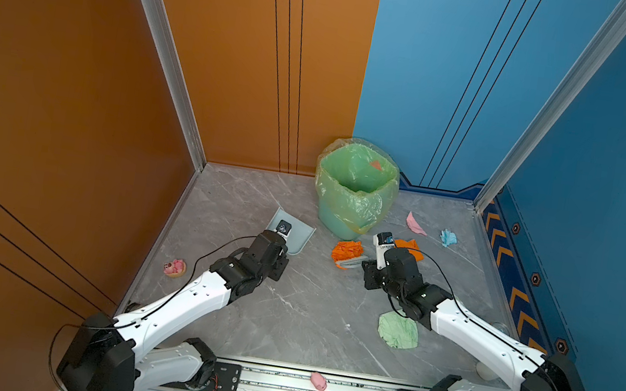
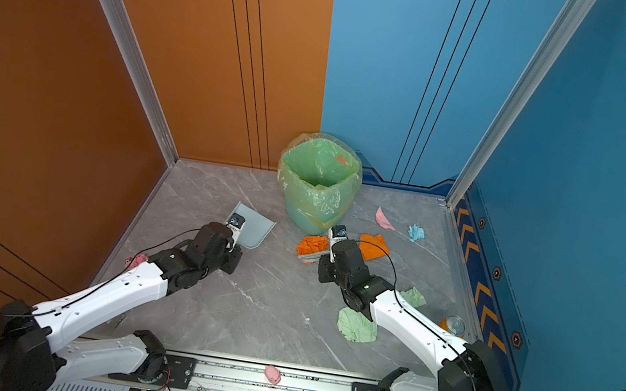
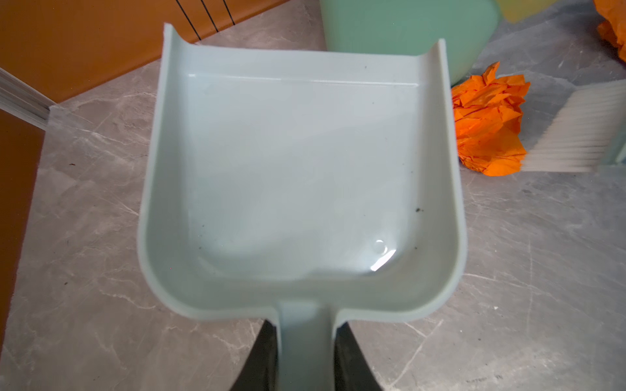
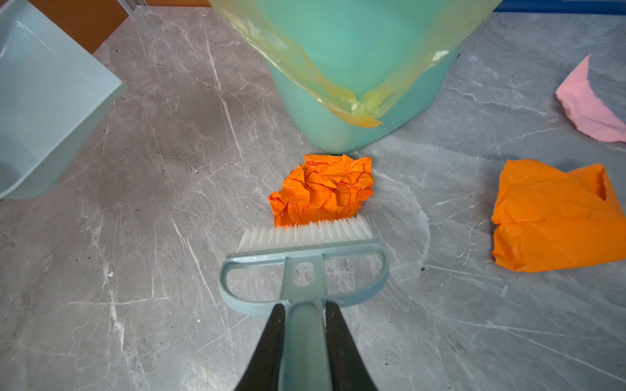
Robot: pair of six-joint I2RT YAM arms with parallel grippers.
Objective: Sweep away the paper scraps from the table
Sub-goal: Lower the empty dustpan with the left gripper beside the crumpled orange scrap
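Note:
My left gripper point(image 3: 306, 325) is shut on the handle of a pale blue dustpan point(image 1: 299, 236), which is held empty above the grey table point(image 1: 305, 321), left of the bin. My right gripper point(image 4: 303, 308) is shut on the handle of a small brush point(image 4: 305, 250). Its white bristles touch a crumpled orange paper scrap point(image 4: 321, 189) just in front of the bin. To the right lie a flatter orange scrap point(image 4: 555, 216), a pink scrap point(image 1: 415, 224) and a blue scrap point(image 1: 448, 237). A pale green wad point(image 1: 398, 331) sits beside my right forearm, and a smaller green one point(image 2: 414, 296) behind it.
A teal bin with a yellow-green liner point(image 1: 354, 190) stands at the back middle. A pink pig figurine point(image 1: 175, 267) sits by the left wall and another pink one point(image 1: 318, 381) on the front rail. An orange can point(image 2: 453, 324) stands near the right wall.

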